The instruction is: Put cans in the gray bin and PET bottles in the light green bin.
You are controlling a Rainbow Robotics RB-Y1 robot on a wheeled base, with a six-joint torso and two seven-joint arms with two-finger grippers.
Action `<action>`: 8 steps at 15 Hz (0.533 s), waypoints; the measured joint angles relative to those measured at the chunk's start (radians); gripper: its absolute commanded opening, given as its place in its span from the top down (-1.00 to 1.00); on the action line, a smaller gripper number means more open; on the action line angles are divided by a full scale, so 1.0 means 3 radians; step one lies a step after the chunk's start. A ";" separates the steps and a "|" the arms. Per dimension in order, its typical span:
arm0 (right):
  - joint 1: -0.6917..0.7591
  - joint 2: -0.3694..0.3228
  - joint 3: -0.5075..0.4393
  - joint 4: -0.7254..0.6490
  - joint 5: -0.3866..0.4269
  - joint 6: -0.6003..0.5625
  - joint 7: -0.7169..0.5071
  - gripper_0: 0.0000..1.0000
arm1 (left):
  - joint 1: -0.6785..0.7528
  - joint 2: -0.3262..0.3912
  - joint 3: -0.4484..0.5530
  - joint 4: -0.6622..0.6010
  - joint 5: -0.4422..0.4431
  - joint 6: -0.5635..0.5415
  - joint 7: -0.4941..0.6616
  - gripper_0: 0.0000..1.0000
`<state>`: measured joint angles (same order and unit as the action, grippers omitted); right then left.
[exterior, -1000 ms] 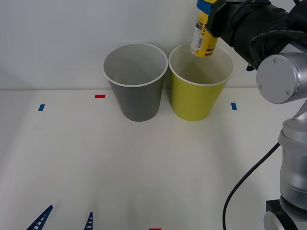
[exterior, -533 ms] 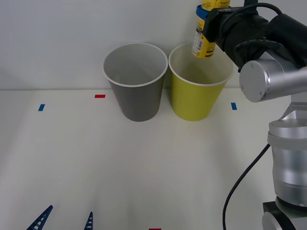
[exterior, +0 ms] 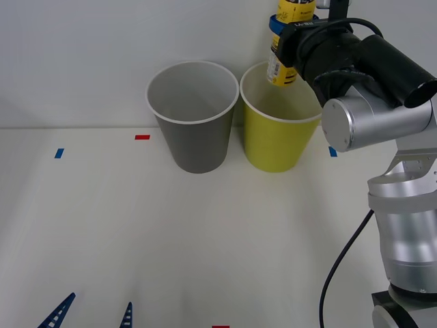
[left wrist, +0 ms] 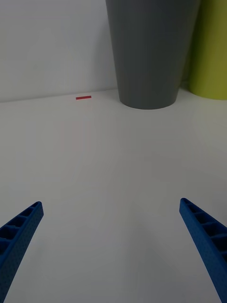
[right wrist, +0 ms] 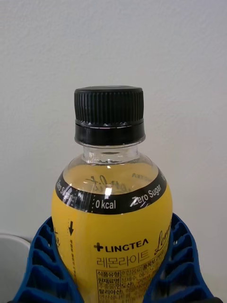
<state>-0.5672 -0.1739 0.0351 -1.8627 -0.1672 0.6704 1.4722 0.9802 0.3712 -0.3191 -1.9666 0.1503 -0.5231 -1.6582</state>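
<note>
Bottle (exterior: 284, 65) above light green bin (exterior: 276, 140)

Bright even light, faint soft shadows, bottle cap (right wrist: 109, 113) perhaps slightly soft

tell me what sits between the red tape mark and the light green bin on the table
The gray bin stands between the red tape mark and the light green bin, close beside the green one. The front view shows it.

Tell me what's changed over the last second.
The right gripper, shut on the bottle, carried it slightly left and down above the green bin, and the arm swung in over the table. The gray bin and the left gripper, open near the front edge, stayed put.
</note>
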 measured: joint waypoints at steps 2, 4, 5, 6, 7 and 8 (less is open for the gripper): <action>-0.0007 -0.0001 0.0010 0.0001 -0.0009 0.0000 -0.0012 -0.92 | 0.0000 0.0000 0.0000 0.0000 0.0000 0.0000 0.0000 -1.00; -0.0020 -0.0002 0.0014 0.0000 -0.0022 -0.0003 -0.0008 -1.00 | 0.0000 0.0000 0.0000 0.0000 0.0000 0.0000 0.0000 -1.00; -0.0024 0.0000 0.0011 -0.0004 -0.0028 -0.0015 0.0005 -1.00 | 0.0000 0.0000 0.0000 0.0000 0.0000 0.0000 0.0000 -1.00; -0.0025 0.0001 0.0009 -0.0012 -0.0032 -0.0025 0.0012 -1.00 | 0.0000 0.0000 0.0000 0.0000 0.0000 0.0000 0.0000 -1.00; -0.0021 0.0002 0.0007 -0.0035 -0.0034 -0.0030 0.0016 -1.00 | 0.0000 0.0000 0.0000 0.0000 0.0000 0.0000 0.0000 -1.00; -0.0010 0.0004 0.0007 -0.0076 -0.0035 -0.0033 0.0019 -1.00 | 0.0000 0.0000 0.0000 0.0000 0.0000 0.0000 0.0000 -1.00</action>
<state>-0.5702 -0.1728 0.0371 -1.8855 -0.1776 0.6606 1.4780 0.9802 0.3712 -0.3191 -1.9666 0.1503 -0.5231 -1.6582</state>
